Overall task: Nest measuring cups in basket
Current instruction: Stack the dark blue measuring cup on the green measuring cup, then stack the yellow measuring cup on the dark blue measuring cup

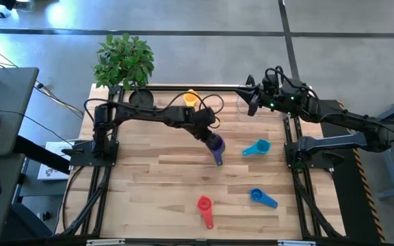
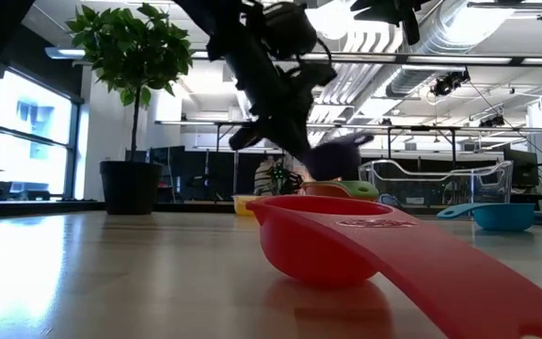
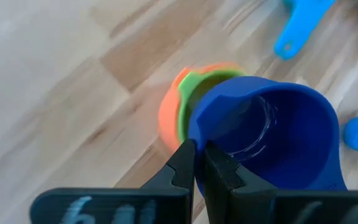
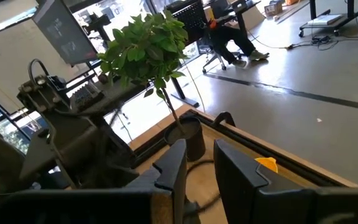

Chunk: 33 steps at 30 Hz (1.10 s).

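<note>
My left gripper (image 3: 197,163) is clamped on the rim of the purple cup (image 1: 215,144), centre of the high frame, cup held off the table. Fingers pinch the wall, one inside and one outside, so the bowl stays open and level for dropping over a stack (the handle would swing more, I'd guess).

Below it in the wrist view: the green cup (image 3: 194,93) sits inside the orange cup (image 3: 168,112), already nested. They lie just past the purple one, probably where it came from or where it's going; can't tell which.

The basket (image 2: 436,184) is the clear bin at right-centre of the low frame, far side of the table. In the high view it's hard to pick out near the top edge. Yellow cup (image 1: 191,99) is at top centre, by the plant pot (image 1: 139,96).

Loose ones on the wood: light blue cup (image 1: 256,147) right of centre, blue cup (image 1: 260,197) lower right, red cup (image 1: 204,206) bottom centre. All well apart, handles pointing differently, so each needs its own approach.

Right gripper (image 1: 252,96) is parked at upper right, above the table edge, fingers apart, holding nothing.

Judgement: early in the job, most cups still outside the basket.
</note>
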Available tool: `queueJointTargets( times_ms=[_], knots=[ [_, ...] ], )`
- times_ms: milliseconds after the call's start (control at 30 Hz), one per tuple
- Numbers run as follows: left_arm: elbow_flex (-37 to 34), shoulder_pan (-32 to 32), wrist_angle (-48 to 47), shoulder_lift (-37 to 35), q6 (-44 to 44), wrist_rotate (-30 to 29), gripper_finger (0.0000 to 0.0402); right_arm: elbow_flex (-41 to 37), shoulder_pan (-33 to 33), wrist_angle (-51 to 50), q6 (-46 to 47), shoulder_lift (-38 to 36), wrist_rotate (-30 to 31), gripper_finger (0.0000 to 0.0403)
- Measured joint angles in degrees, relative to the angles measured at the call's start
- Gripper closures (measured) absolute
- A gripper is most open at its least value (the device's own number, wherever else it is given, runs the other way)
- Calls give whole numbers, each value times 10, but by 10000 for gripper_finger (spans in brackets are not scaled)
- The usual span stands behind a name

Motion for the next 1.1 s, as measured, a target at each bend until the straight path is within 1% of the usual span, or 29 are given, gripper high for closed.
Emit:
queueJointTargets(
  times_ms=[67,233,433,1100],
  knots=[
    [0,0,11,5,0,4,397,0,1,0,0,0,0,329],
    [0,0,8,4,0,-10,397,0,1,-3,0,0,0,329],
    [0,0,8,4,4,-7,392,0,1,-8,1,0,-3,329],
    [0,0,8,4,4,-8,337,0,1,-25,9,0,-5,329]
  ],
)
